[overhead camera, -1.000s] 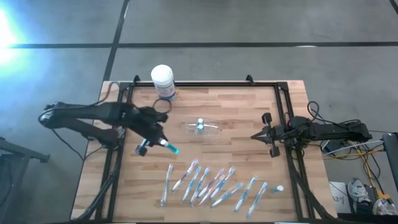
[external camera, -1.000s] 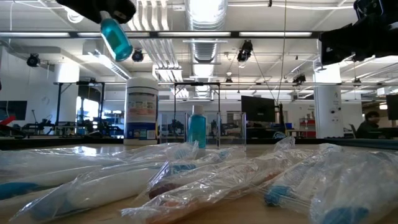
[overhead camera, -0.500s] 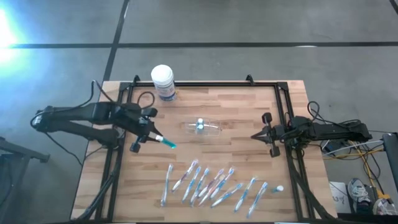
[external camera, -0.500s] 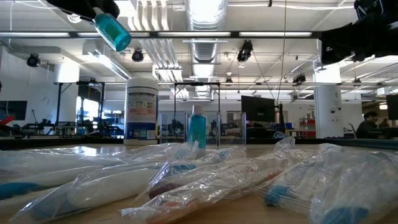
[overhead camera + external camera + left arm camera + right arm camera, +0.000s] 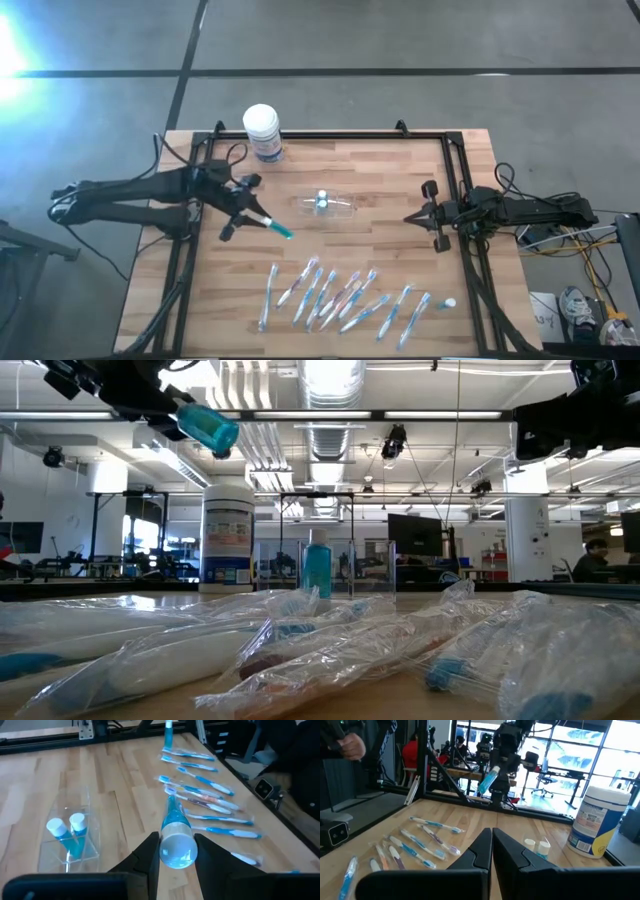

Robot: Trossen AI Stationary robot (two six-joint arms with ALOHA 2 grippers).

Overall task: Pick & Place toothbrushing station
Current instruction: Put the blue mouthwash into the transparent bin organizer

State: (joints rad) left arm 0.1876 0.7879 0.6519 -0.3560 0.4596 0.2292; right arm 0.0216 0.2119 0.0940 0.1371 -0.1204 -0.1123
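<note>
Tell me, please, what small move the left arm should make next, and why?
Probably carry the blue, clear-capped tube sideways toward the see-through plastic holder. The left gripper is shut on that tube, held off the table, and the holder, with two white-capped tubes already upright in it, lies apart to one side.

Left gripper (image 5: 176,851) clamps a clear, blue-filled tube (image 5: 176,837) above the wooden table (image 5: 125,780). Beside it stands a see-through plastic holder (image 5: 70,840) containing two white-capped blue tubes (image 5: 67,834); bagged toothbrushes (image 5: 205,795) lie beyond.

Grey concrete floor (image 5: 400,40) surrounds the wooden table (image 5: 390,170). Ceiling strip lights (image 5: 330,375) glow overhead. Bright windows (image 5: 580,750) line the far wall.
</note>
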